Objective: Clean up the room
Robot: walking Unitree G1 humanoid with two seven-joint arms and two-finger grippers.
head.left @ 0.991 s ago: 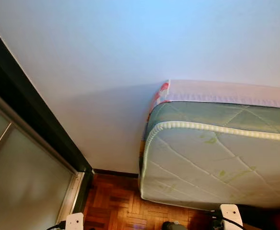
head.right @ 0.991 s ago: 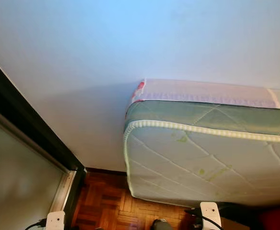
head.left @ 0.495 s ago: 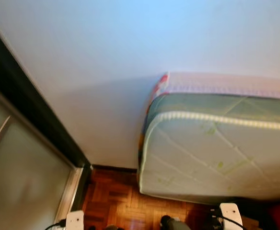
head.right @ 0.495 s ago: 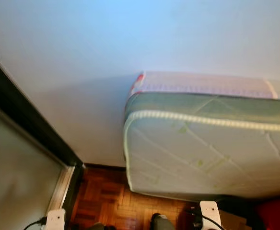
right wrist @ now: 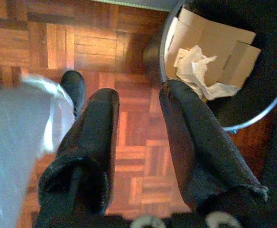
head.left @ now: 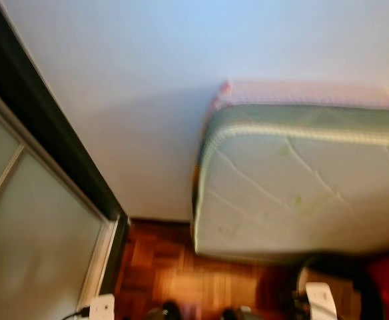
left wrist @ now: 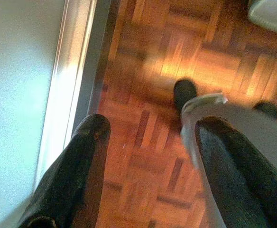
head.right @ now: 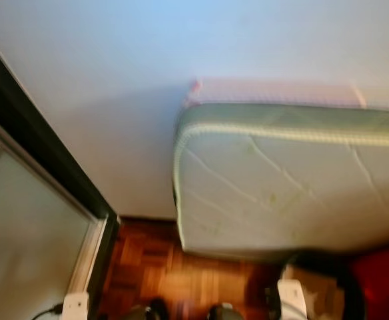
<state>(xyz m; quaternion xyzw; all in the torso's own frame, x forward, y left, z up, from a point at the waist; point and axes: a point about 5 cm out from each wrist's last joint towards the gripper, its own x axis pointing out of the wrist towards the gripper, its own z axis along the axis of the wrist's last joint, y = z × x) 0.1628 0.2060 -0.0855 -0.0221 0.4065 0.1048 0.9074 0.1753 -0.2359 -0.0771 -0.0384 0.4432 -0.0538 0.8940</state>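
Holding cardboard [right wrist: 209, 42] and crumpled paper [right wrist: 195, 66], our bin [right wrist: 252, 114] sits beside the spread right tool [right wrist: 141, 102]; left tool [left wrist: 150, 130] spread; view dropped, bin newly visible.

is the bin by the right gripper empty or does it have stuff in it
Not empty: the bin holds cardboard pieces and crumpled white paper.

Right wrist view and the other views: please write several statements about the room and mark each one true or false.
1. The bin holds cardboard and crumpled paper. True.
2. The floor is grey carpet. False: it is wood parquet.
3. The right gripper has its jaws apart and holds nothing. True.
4. The mattress lies flat on the floor. False: it stands on its edge against the wall.
5. The left gripper is shut on a cloth. False: it is open and holds nothing.
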